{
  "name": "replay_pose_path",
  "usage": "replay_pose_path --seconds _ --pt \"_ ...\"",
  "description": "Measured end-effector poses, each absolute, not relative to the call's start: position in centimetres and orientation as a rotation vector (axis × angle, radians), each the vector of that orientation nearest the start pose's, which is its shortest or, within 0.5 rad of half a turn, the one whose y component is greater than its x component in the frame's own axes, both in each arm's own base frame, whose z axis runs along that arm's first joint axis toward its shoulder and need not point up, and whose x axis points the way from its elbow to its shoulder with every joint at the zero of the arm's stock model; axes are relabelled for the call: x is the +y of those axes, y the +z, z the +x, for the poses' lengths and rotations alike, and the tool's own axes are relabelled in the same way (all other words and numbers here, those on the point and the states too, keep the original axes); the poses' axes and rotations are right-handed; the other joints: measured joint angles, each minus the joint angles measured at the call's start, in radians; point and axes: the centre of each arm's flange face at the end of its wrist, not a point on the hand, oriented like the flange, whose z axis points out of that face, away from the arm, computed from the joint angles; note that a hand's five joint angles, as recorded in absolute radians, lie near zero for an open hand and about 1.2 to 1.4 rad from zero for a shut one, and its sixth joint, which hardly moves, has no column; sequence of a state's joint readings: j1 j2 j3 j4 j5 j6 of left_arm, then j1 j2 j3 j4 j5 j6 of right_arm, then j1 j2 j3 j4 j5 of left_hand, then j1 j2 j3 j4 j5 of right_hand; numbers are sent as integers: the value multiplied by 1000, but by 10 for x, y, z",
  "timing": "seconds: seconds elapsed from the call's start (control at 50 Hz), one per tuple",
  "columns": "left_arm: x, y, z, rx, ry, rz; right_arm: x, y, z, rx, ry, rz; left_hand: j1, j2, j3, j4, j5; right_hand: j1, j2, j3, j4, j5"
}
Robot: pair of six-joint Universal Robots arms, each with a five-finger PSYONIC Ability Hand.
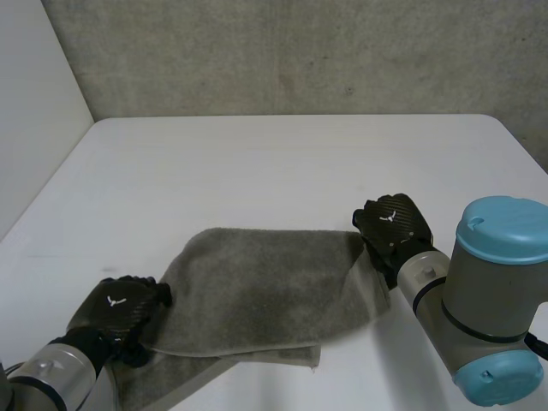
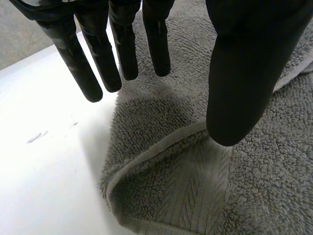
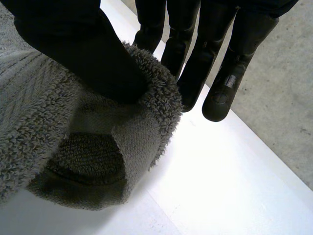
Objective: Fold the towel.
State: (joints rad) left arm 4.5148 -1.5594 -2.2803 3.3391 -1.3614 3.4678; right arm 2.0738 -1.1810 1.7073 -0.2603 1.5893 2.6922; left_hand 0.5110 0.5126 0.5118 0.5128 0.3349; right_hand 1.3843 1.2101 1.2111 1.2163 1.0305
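Observation:
A grey towel (image 1: 265,282) lies folded over on the white table (image 1: 257,154), near its front edge. My left hand (image 1: 120,310) rests at the towel's left edge. In the left wrist view its fingers (image 2: 100,61) are straight and the thumb (image 2: 242,78) stands apart, just above the towel (image 2: 195,186), with no cloth between them. My right hand (image 1: 394,224) is at the towel's far right corner. In the right wrist view its thumb (image 3: 83,49) pinches a bunched fold of towel (image 3: 73,142) against the fingers (image 3: 222,83).
A concrete wall (image 1: 300,51) runs behind the table and a pale wall (image 1: 34,103) stands at its left. My right arm's large grey and blue joint (image 1: 497,300) sits low at the right of the towel.

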Motion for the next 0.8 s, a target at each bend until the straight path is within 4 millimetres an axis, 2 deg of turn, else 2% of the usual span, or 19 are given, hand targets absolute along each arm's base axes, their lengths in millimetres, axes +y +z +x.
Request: replay_pose_path --seconds 0.24,0.32,0.38,0.4,0.46,0.56,0.68,0.7,0.72,0.76,0.78,0.8 --pt "-173 126 -187 2703 -1586 892 -241 163 277 2221 -1899 -1117 59 56 53 53 51 -1 0 0 0 0" --pt "-178 125 -188 2692 -1593 898 -244 164 275 2227 -1906 -1108 244 248 248 240 242 0 0 0 0 0" --pt "-182 127 -189 2665 -1621 905 -246 165 275 2229 -1910 -1104 316 321 314 315 314 2 0 0 0 0" --pt "-185 129 -190 2646 -1642 908 -247 165 274 2229 -1914 -1102 456 447 446 447 443 2 0 0 0 0" --pt "-193 134 -191 2594 -1702 914 -249 166 274 2228 -1921 -1097 612 625 623 617 613 2 0 0 0 0" --pt "-208 145 -196 2494 -1822 920 -255 170 274 2220 -1943 -1084 655 691 690 690 673 2 0 0 0 0" --pt "-242 169 -211 2334 -2014 931 -274 183 278 2175 -2022 -1045 663 703 703 701 686 4 0 3 0 0" --pt "-251 178 -216 2290 -2063 930 -281 189 279 2153 -2059 -1025 663 704 703 703 686 5 0 4 0 0" --pt "-267 198 -226 2200 -2163 920 -294 201 281 2109 -2128 -984 663 704 703 703 686 6 0 4 0 0" --pt "-286 226 -237 2079 -2289 892 -313 223 282 2022 -2251 -904 664 704 703 704 687 6 0 4 0 0" --pt "-286 226 -237 2079 -2289 892 -313 223 282 2022 -2251 -904 664 704 703 704 687 6 0 4 0 0" --pt "-292 239 -241 2024 -2344 873 -320 231 282 1985 -2296 -871 667 704 703 704 687 6 0 4 0 0"
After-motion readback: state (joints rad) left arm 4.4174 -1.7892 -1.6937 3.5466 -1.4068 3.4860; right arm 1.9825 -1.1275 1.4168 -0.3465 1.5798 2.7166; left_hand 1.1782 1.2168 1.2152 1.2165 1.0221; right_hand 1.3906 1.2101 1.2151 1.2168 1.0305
